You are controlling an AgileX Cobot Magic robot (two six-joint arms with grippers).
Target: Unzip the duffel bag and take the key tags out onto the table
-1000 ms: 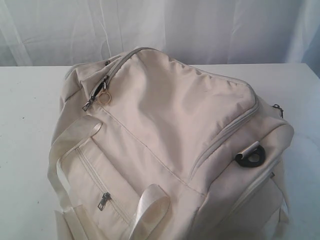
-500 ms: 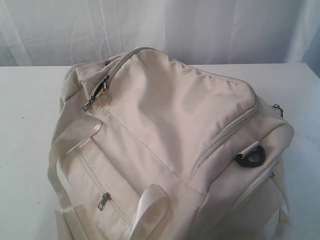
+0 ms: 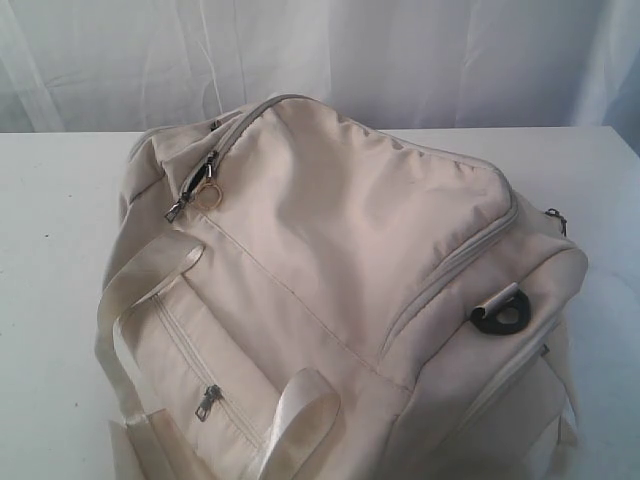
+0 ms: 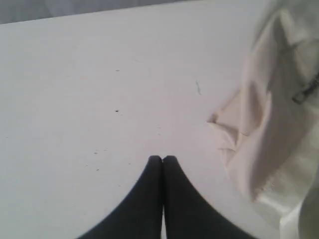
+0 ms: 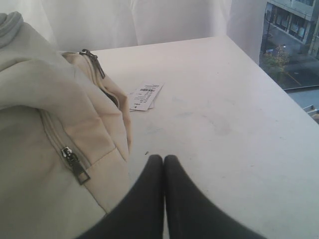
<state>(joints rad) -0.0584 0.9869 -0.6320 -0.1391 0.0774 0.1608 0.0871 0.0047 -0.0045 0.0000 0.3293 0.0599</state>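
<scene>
Pressed together, left fingers [image 4: 142, 209] and right fingers [image 5: 142, 209] flank the zipped duffel bag [image 3: 350, 230] over open table [image 4: 99, 74].

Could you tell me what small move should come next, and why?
Probably open the left gripper and bring it toward the ringed zipper pull on the duffel bag. The top zipper looks closed, no key tags show, and both this gripper and the right gripper are shut and empty over the table; that pull lies on the left arm's side.

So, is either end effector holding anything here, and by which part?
Nothing is held. Both the left end effector and right end effector are shut empty over the table.
</scene>
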